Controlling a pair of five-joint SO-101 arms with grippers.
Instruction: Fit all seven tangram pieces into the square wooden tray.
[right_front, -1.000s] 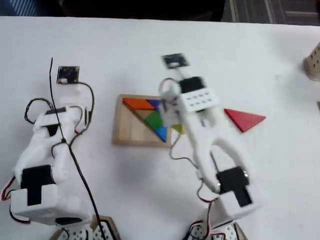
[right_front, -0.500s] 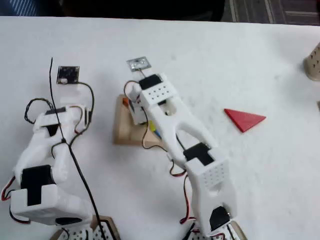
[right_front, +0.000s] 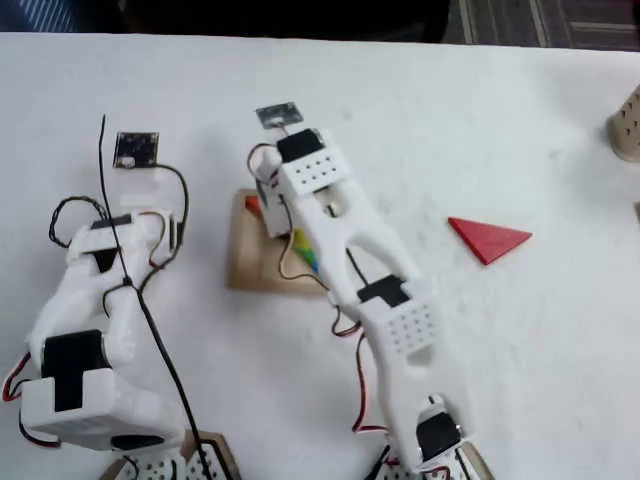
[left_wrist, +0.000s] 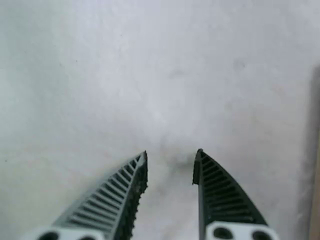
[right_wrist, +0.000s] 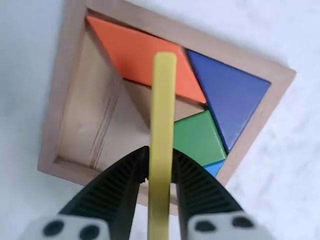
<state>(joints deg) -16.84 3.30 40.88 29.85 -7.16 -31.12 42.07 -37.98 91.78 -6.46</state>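
A: Right wrist view: yellow piece (right_wrist: 162, 125), edge-on, clamped in right gripper (right_wrist: 160, 154) above tray (right_wrist: 55, 115).
B: High view adds: red triangle (right_front: 488, 240) on table (right_front: 500, 120), well apart from tray. Left gripper (left_wrist: 170, 162): parted, empty.

From above, the right arm (right_front: 330, 215) lies across the middle of the frame and covers most of the tray (right_front: 243, 262). Just a sliver of the orange piece (right_front: 253, 206) peeks out at its left. In the right wrist view the yellow piece (right_wrist: 162, 125) runs out of frame, and the light blue piece (right_wrist: 215, 168) sits mostly hidden behind the right gripper (right_wrist: 160, 151).
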